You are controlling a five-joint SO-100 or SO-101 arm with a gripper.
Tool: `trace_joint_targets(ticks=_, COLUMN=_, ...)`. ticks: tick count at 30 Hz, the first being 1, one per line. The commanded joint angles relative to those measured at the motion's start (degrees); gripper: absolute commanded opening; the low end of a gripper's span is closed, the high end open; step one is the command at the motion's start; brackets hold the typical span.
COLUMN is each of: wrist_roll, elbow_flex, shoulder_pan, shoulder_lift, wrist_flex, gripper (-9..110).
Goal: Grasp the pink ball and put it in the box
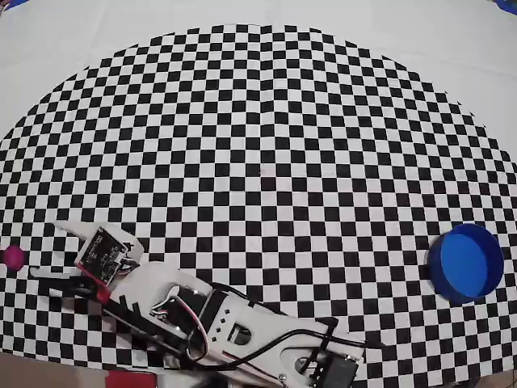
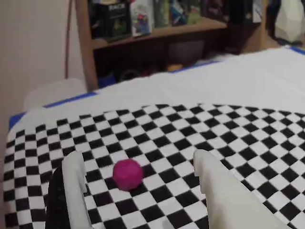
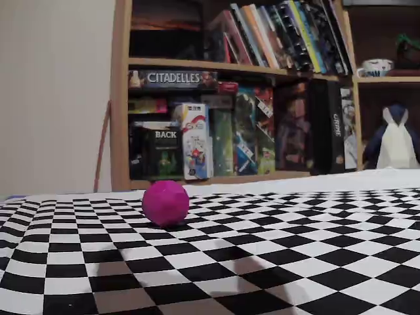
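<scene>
My two fingers fill the bottom of the wrist view, one pale prong low on the left and one low on the right, spread wide with bare checkered cloth between them; my end effector is open and has hold of nothing. There is one pink ball, lying on the desk just ahead of my fingertips and roughly centred in the gap, slightly nearer the left finger, touching neither. In the overhead view that same ball lies at the far left edge of the picture, right at the rim of the checkered mat, with my end effector close beside it and pointed toward it. My arm lies low and stretched out along the bottom of that view, reaching from the base at lower centre out to the left. There is one box, round, blue and open-topped, well apart from my end effector on the opposite, right side of the mat and close to its right rim. The broad middle of the checkered mat between ball and box carries nothing. In the fixed view the ball rests alone on the cloth, with a bookshelf behind it.
</scene>
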Motion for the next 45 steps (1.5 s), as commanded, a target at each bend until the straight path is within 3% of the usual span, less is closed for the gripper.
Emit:
trace_joint_targets(ticks=1, wrist_roll=-0.6, elbow_flex=0.4, shoulder_pan=-0.8, shoulder_lift=-1.0, wrist_flex=-1.3, gripper=25)
trace_joint_targets(ticks=12, wrist_roll=-0.6, elbow_flex=0.2, shoulder_pan=-1.3, shoulder_lift=-3.5, wrist_flex=-1.9, gripper=25)
trace_joint_targets(ticks=45, wrist_roll=-2.2, elbow_flex=-17.5, shoulder_pan=-1.3, shoulder_lift=-40.0, wrist_flex=-13.7, gripper=26)
